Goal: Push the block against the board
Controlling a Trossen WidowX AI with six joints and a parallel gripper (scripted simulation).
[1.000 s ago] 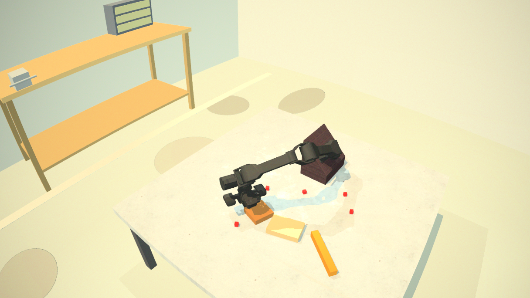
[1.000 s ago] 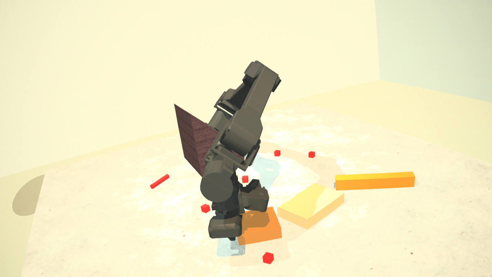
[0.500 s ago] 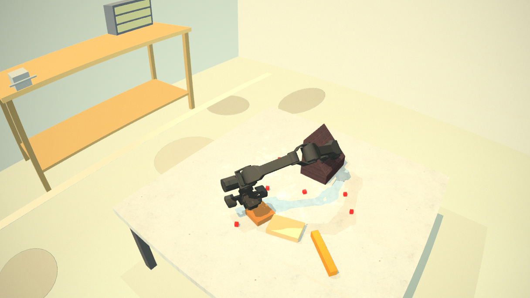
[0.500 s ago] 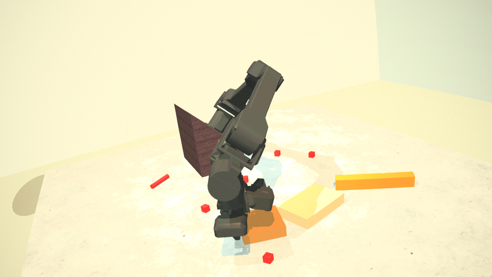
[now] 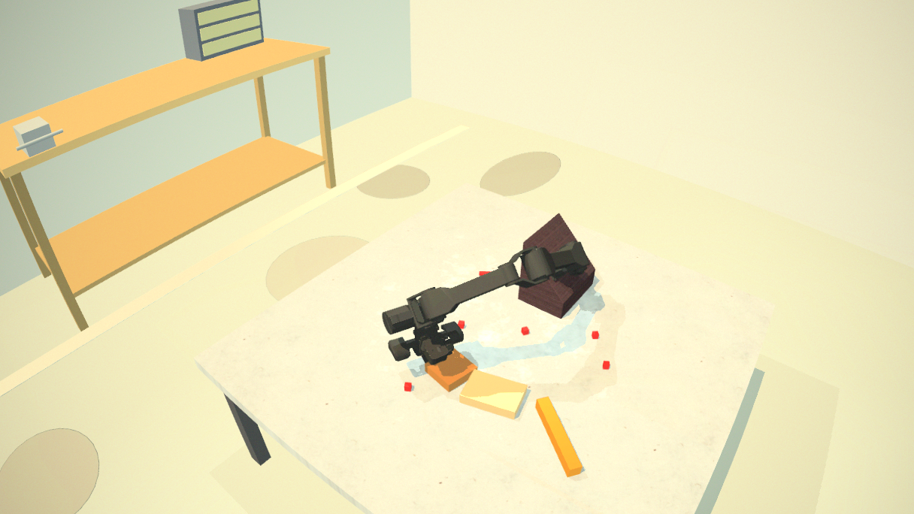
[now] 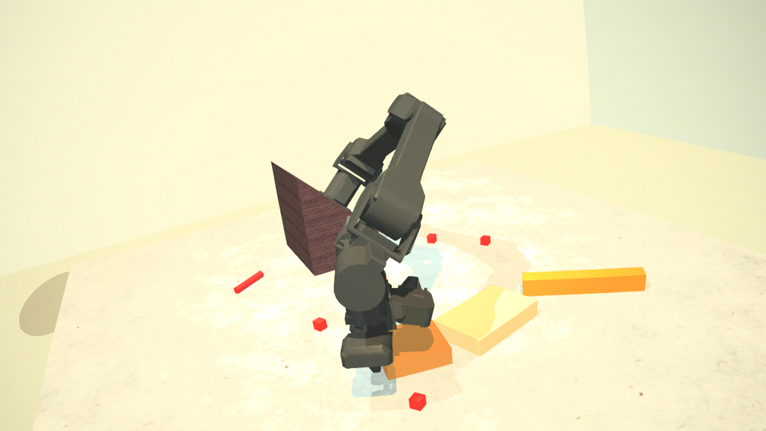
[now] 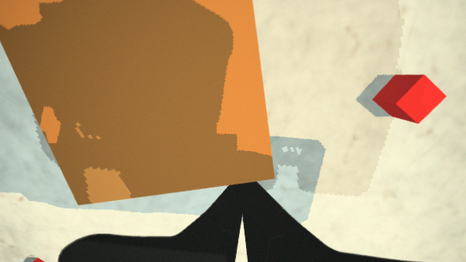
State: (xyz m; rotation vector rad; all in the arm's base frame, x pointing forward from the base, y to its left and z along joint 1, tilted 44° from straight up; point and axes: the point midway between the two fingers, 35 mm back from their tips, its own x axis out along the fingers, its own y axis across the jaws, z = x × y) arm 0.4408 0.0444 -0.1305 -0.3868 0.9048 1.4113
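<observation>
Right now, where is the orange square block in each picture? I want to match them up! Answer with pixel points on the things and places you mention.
Top: the orange square block (image 5: 449,369) (image 6: 420,353) (image 7: 153,96) is just below the middle, under the gripper (image 5: 436,363) (image 6: 375,370) (image 7: 243,183).
Exterior: low, slightly right of the middle.
Wrist: big, at the upper left, cut off by the top edge.
Shared landmark: a red cube (image 5: 407,386) (image 6: 417,401) (image 7: 415,97) near the block.

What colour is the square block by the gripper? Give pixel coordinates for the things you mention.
The square block (image 5: 447,378) (image 6: 423,366) (image 7: 245,96) is orange, clearest in the exterior view.
</observation>
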